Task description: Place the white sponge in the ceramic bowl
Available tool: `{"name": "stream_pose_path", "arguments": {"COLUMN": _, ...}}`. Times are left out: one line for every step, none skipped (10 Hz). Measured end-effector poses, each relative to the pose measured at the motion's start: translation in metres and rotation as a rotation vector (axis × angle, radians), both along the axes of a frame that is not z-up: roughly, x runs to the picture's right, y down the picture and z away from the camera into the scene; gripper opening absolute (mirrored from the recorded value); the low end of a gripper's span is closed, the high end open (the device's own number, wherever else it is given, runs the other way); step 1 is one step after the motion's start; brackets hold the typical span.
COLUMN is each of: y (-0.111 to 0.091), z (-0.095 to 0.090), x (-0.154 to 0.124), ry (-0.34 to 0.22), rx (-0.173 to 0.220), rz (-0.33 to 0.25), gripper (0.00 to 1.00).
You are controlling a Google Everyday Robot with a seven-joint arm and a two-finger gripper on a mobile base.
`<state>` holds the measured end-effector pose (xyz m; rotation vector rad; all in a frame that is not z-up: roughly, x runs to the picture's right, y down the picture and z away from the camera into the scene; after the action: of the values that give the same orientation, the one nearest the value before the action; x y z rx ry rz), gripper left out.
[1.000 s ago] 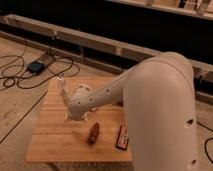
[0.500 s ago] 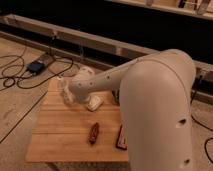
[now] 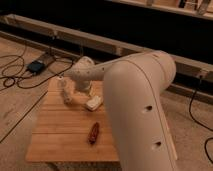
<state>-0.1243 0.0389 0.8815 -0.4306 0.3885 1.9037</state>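
The white sponge lies flat on the wooden table, near its middle. My gripper hangs over the table's left part, a short way left of the sponge and apart from it. Its pale fingers point down, open, with nothing between them. My large white arm reaches in from the right and covers the table's right side. The ceramic bowl is out of view.
A small red-brown object lies on the table in front of the sponge. On the floor to the left are black cables and a dark box. A low dark ledge runs behind the table.
The forearm has shifted toward the table's back. The upper arm now hides the table's right side. The gripper has moved toward the table's back.
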Motion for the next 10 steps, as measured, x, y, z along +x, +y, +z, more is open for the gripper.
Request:
{"name": "stream_pose_path", "arguments": {"y": 0.001, "z": 0.005, "x": 0.003, "ry": 0.009, "rx": -0.009, "rz": 0.017, "gripper": 0.68}}
{"name": "stream_pose_path", "arguments": {"y": 0.005, "z": 0.011, "x": 0.007, "ry": 0.017, "rx": -0.022, "rz": 0.038, "gripper": 0.68}}
{"name": "stream_pose_path", "arguments": {"y": 0.012, "z": 0.018, "x": 0.011, "ry": 0.026, "rx": -0.040, "rz": 0.061, "gripper": 0.68}}
{"name": "stream_pose_path", "arguments": {"y": 0.016, "z": 0.022, "x": 0.014, "ry": 0.030, "rx": -0.049, "rz": 0.070, "gripper": 0.68}}
{"name": "stream_pose_path", "arguments": {"y": 0.016, "z": 0.022, "x": 0.015, "ry": 0.031, "rx": -0.051, "rz": 0.074, "gripper": 0.68}}
{"name": "stream_pose_path", "arguments": {"y": 0.026, "z": 0.029, "x": 0.017, "ry": 0.037, "rx": -0.072, "rz": 0.086, "gripper": 0.68}}
{"name": "stream_pose_path", "arguments": {"y": 0.028, "z": 0.034, "x": 0.020, "ry": 0.043, "rx": -0.081, "rz": 0.096, "gripper": 0.68}}
{"name": "stream_pose_path", "arguments": {"y": 0.035, "z": 0.040, "x": 0.027, "ry": 0.061, "rx": -0.101, "rz": 0.101, "gripper": 0.68}}
{"name": "stream_pose_path", "arguments": {"y": 0.038, "z": 0.043, "x": 0.033, "ry": 0.072, "rx": -0.116, "rz": 0.107, "gripper": 0.68}}
{"name": "stream_pose_path", "arguments": {"y": 0.039, "z": 0.044, "x": 0.036, "ry": 0.081, "rx": -0.126, "rz": 0.109, "gripper": 0.68}}
